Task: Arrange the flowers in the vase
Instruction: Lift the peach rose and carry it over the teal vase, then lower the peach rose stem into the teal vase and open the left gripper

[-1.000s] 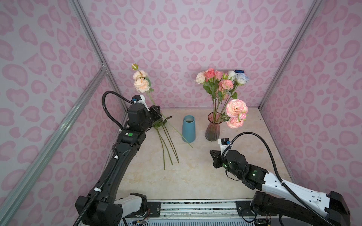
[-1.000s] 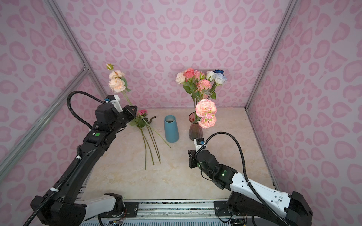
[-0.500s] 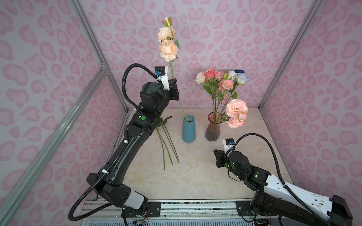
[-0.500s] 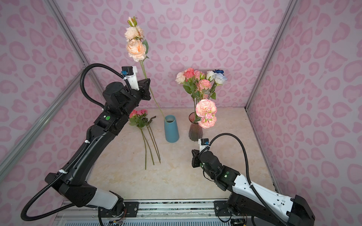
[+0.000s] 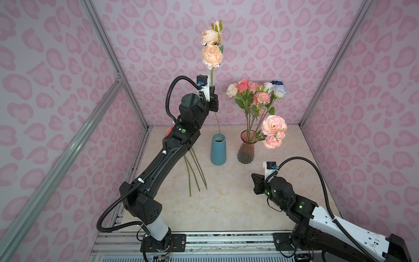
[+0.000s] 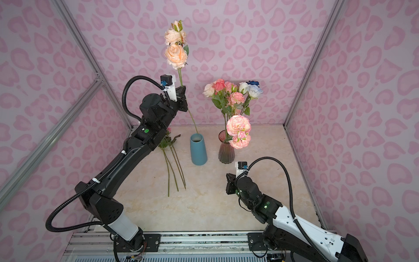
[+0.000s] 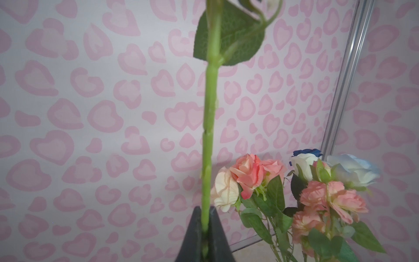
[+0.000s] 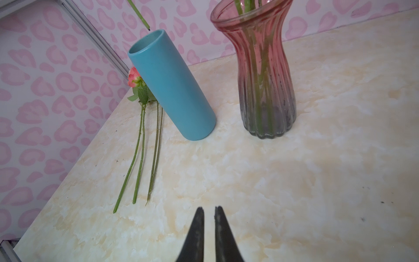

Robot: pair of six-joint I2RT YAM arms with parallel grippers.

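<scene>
Gripping the thin green stem of a peach flower [image 5: 212, 56], the left gripper [image 5: 213, 101] is raised high over the table [image 5: 226, 204] in a top view. The blooms stand upright near the back wall, and the stem's end reaches the mouth of the blue vase [image 5: 218, 152]. Beside that smooth, tapered vase, but apart from it, stands a ribbed glass vase [image 5: 246, 152] holding a bunch of flowers [image 5: 260, 98]. Loose stems [image 5: 195, 174] lie flat to the left of the blue vase. The marbled front half of the table is open, and the right gripper [image 5: 257, 183] hovers there, well apart from both vases.

From the left wrist, the black jaws are seen pinching the knobbly stem, with a veined leaf [image 7: 238, 34] above.

From the right wrist, the stem's cut end hangs a little above the blue rim, not inside. The right jaws are almost together, with only a slim gap, and hold nothing.
</scene>
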